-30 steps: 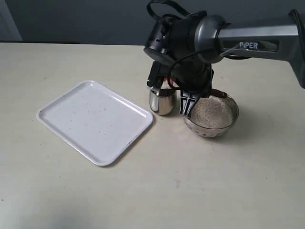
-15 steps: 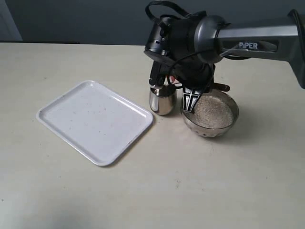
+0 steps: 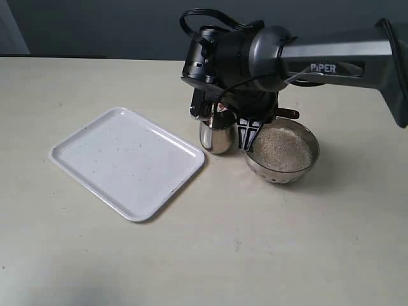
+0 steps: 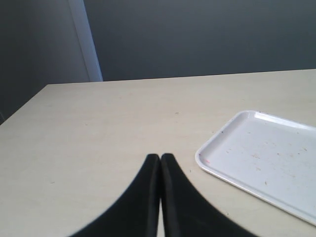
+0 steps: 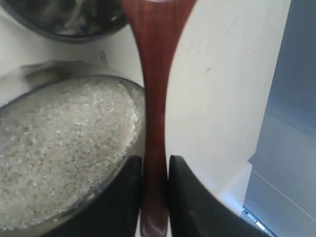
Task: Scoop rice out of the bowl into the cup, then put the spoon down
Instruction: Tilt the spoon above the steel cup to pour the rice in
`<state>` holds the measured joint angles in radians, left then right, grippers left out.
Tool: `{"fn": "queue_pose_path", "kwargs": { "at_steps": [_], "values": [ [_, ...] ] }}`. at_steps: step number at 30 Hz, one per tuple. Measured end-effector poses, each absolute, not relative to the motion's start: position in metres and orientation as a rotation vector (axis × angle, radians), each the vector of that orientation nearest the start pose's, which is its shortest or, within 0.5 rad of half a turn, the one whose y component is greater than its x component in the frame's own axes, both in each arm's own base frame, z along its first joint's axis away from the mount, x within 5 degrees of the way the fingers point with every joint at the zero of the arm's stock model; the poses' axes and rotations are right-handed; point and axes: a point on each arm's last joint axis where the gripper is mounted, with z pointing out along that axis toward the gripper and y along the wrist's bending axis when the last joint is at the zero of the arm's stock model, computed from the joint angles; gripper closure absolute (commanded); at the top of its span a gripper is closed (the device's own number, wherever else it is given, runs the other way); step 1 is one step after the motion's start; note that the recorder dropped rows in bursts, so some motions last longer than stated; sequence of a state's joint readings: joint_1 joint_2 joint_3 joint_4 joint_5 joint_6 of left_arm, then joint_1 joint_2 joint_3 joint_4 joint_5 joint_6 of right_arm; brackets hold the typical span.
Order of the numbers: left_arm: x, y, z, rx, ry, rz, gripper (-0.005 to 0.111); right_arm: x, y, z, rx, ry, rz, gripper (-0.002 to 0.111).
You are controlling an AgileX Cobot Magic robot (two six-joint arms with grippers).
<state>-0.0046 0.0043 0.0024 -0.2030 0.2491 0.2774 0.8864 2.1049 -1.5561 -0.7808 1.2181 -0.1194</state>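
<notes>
Right wrist view: spoon (image 5: 153, 98) clamped by its slim handle between fingers of right gripper (image 5: 155, 165); broad end reaches to edge of cup (image 5: 64, 19). Rice (image 5: 64, 148) fills bowl (image 5: 140, 116) beside handle. Exterior view: cup stands upright, just beside bowl, both under right arm; white tray (image 3: 127, 162) near cup, on side away from bowl; all on pale table (image 3: 255, 242). Left wrist view: left gripper (image 4: 160, 159) empty, fingers pressed together, above table near tray corner.
</notes>
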Motion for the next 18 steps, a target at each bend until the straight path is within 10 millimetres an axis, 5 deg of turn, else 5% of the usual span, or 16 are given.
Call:
{"fn": "queue_pose_path", "kwargs": {
  "at_steps": [18],
  "values": [
    [0.056,-0.005,0.190,0.110,1.731,0.013,0.106,0.313,0.282,0.173,-1.721,2.163,-1.105,0.109]
  ]
}}
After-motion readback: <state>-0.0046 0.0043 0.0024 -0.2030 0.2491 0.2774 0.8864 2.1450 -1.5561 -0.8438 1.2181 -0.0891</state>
